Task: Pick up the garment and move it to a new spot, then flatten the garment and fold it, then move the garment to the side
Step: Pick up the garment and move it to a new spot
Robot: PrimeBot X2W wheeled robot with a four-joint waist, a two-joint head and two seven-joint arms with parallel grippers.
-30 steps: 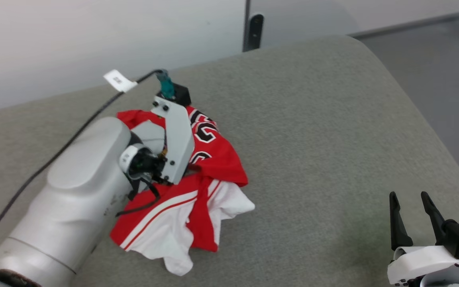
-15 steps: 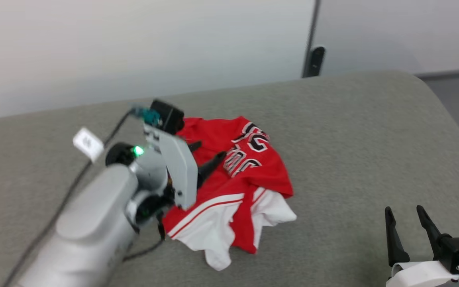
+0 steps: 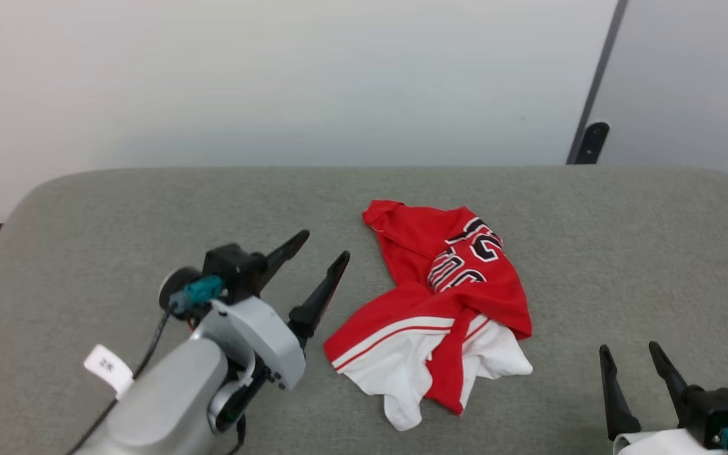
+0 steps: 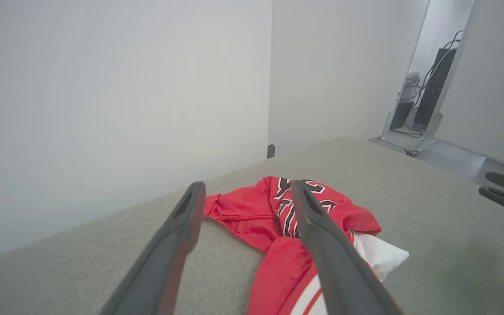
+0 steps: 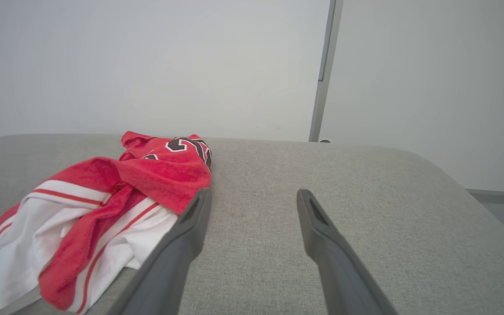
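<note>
One garment [image 3: 465, 303], one left gripper [image 3: 325, 244], one right gripper [image 3: 628, 346], one table [image 3: 149, 215].

we see the garment [image 3: 446, 303] in bright red with white sleeve cloth, red-and-white stripe trim, and black characters outlined in white. the padded surface [image 3: 117, 221] is a plain grey-green weave, and the wall [image 3: 275, 76] is off-white. the left gripper [image 3: 325, 244] and the right gripper [image 3: 628, 346] have charcoal-black fingers; we also see a light grey forearm [image 3: 162, 404], a teal plug [image 3: 198, 291] and a white tag [image 3: 107, 368].

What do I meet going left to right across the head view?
White tag → left fingers → garment → right fingers
</note>
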